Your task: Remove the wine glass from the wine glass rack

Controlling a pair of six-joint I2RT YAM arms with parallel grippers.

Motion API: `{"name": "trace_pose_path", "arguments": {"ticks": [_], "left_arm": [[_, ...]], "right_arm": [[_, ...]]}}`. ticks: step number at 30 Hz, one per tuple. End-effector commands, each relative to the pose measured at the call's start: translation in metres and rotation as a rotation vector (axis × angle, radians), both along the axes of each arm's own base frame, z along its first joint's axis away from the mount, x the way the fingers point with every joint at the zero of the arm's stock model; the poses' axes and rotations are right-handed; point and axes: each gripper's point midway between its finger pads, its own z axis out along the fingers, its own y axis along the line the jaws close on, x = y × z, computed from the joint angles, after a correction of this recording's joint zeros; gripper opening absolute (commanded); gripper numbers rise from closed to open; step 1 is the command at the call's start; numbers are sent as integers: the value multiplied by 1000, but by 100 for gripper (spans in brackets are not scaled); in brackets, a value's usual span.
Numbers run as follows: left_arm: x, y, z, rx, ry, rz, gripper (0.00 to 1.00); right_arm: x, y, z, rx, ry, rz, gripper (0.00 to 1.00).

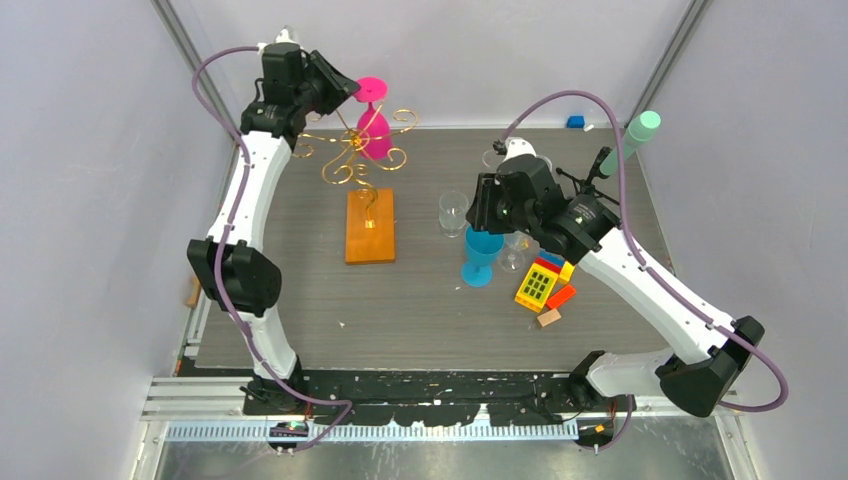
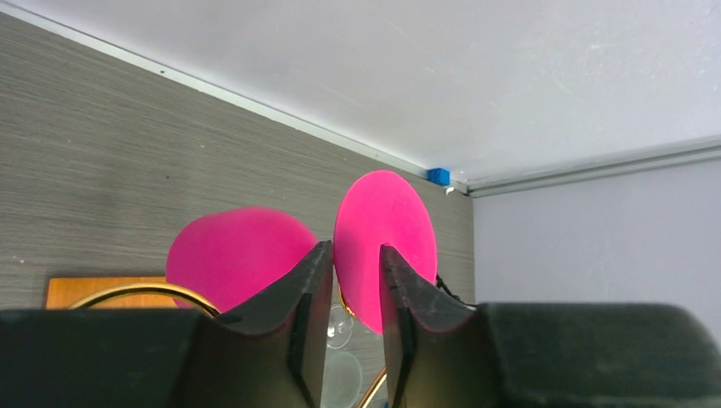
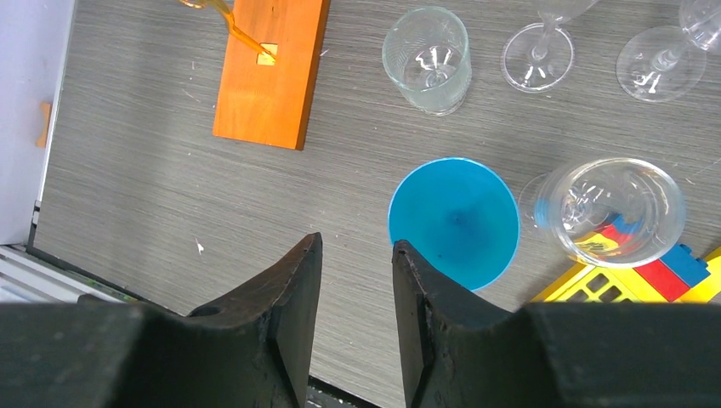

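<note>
Pink wine glass (image 1: pixel 376 135) hangs bowl-down on the gold wine glass rack (image 1: pixel 370 240).

The left gripper (image 2: pixel 350 251) has its two black fingers a narrow gap apart, with nothing seen between them. Just beyond the tips is the pink wine glass (image 2: pixel 383 221), bowl left, round foot right. The wine glass rack (image 2: pixel 136 291) shows low on the left as a gold curve and an orange base on the grey surface (image 2: pixel 127 144). A blue block (image 2: pixel 438 176) lies in the far corner.
</note>
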Motion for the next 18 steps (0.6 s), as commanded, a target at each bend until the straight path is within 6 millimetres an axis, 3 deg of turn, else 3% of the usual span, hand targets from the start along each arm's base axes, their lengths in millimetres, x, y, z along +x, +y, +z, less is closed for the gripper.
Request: {"name": "trace_pose_path", "arguments": {"ticks": [1,4,7,11,13,18], "left_arm": [[6,1,30,-86,-86,-37,24],[6,3,38,-166,-103,-69,12],[6,4,46,-237,-124,-101,11],[8,-5,48,-271,-108,-152,15],[8,4,41,-220,-98,-103,22],[-1,18,49,-131,-136,-43,41]], "right_arm": [[4,0,17,52,-60,-17,41],[4,-1,17,53,-60,-21,41],[2,-2,17,58,-63,-24,41],[1,-3,16,61,-61,-27,41],[1,-2,16,65,-59,-26,40],[1,-2,15,68,-59,-26,40]]}}
